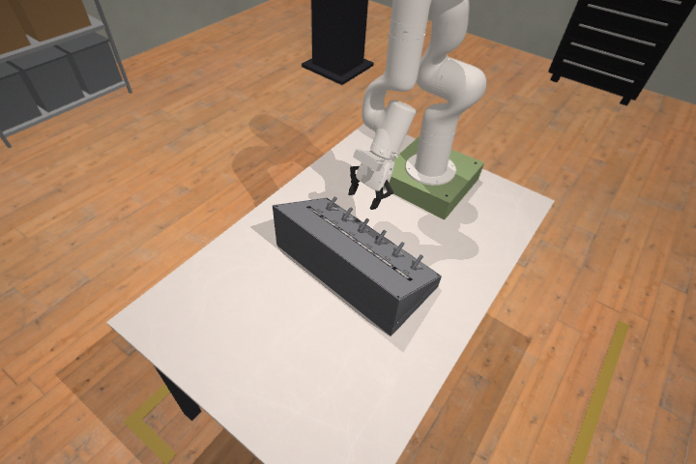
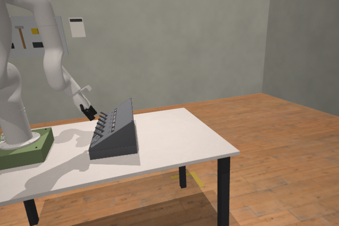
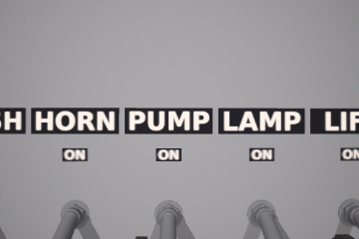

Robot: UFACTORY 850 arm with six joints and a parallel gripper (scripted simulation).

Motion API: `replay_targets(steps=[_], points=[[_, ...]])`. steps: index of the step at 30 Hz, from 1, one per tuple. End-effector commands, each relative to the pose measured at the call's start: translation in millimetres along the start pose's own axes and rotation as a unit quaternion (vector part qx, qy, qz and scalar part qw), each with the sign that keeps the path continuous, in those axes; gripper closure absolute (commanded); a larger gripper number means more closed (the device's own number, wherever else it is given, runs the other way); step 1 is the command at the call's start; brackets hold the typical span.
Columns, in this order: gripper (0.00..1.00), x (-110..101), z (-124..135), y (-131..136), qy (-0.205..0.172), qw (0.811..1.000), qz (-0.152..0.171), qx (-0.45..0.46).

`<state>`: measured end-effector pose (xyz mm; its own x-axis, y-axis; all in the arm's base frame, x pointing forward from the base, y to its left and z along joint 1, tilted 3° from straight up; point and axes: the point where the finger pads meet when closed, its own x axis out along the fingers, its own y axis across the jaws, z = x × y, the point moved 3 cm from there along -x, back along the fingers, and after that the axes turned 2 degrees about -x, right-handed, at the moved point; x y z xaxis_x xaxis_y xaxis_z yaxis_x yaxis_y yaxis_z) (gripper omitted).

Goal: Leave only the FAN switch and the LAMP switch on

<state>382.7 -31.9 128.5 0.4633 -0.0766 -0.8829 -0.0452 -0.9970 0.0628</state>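
The dark grey console [image 1: 333,274] [image 2: 122,137] [image 3: 178,50] stands on the table, its sloped face with several lever switches toward the arm. The wrist view shows the LAMP switch [image 3: 265,219] between the PUMP switch [image 3: 168,223] and the LIFT switch [image 3: 358,219], with the HORN switch [image 3: 69,220] further left and WASH cut off at the edge. The FAN label is out of that view and unreadable in the top and exterior views. I cannot tell which switches are on. My gripper [image 1: 362,199] [image 2: 92,116] [image 3: 242,237] is open and empty, just off the levers on the arm's side.
The arm's green base block [image 1: 420,193] [image 2: 45,149] stands behind the gripper on the white table [image 1: 239,328] [image 2: 175,133]. The row of levers sticks up along the console's lower edge. A shelf, a black cabinet and a dark stand are on the floor further off.
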Motion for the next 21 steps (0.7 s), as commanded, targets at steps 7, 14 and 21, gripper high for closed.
replay_targets(steps=[7,14,21], points=[[0.00,0,0,23,0.001,1.000,0.000,0.000],[0.00,0,1,49,0.001,1.000,0.000,0.000],[0.00,0,1,64,0.001,1.000,0.000,0.000]])
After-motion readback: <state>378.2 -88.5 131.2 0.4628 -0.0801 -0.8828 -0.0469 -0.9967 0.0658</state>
